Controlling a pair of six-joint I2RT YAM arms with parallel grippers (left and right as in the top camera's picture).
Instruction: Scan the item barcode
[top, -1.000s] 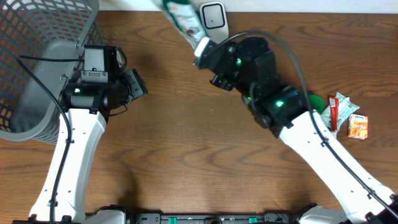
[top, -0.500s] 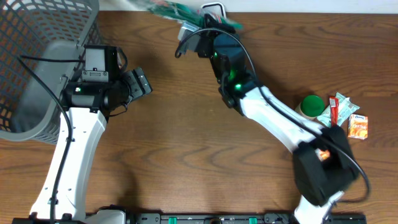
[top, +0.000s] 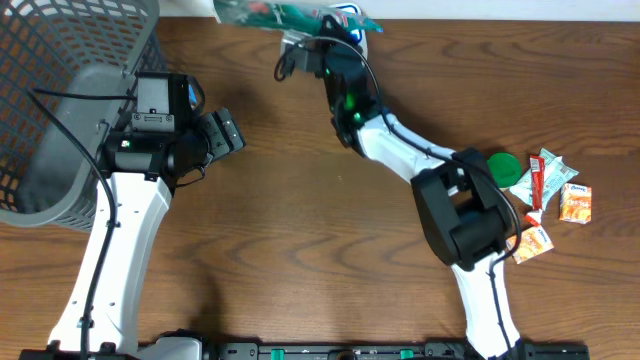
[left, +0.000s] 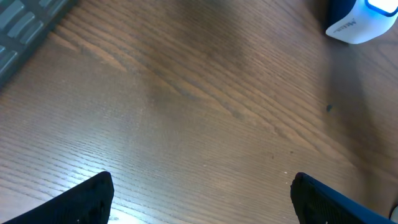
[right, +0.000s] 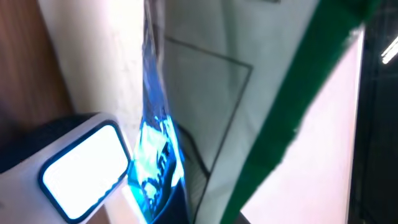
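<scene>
Left gripper (top: 233, 131): jaws wide, nothing between them, over bare table (top: 300, 260), just right of basket (top: 60, 70).
Right gripper (top: 300, 48): jaws clamped on packet, reached to far edge.
Packet (top: 268, 13): green and white, held off the table at far edge, just beside scanner (right: 81, 168); blue glow on it.
Right side: green lid (top: 502, 167), sachets (top: 541, 172), orange box (top: 575, 202), near each other.

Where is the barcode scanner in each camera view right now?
Overhead: barcode scanner at the top edge, right of centre, mostly hidden by the green-and-white packet.
Left wrist: scanner in the top right corner, glowing blue.
Right wrist: scanner at lower left, its window facing the packet.
Shared landmark: the wooden table, in all three views.
</scene>
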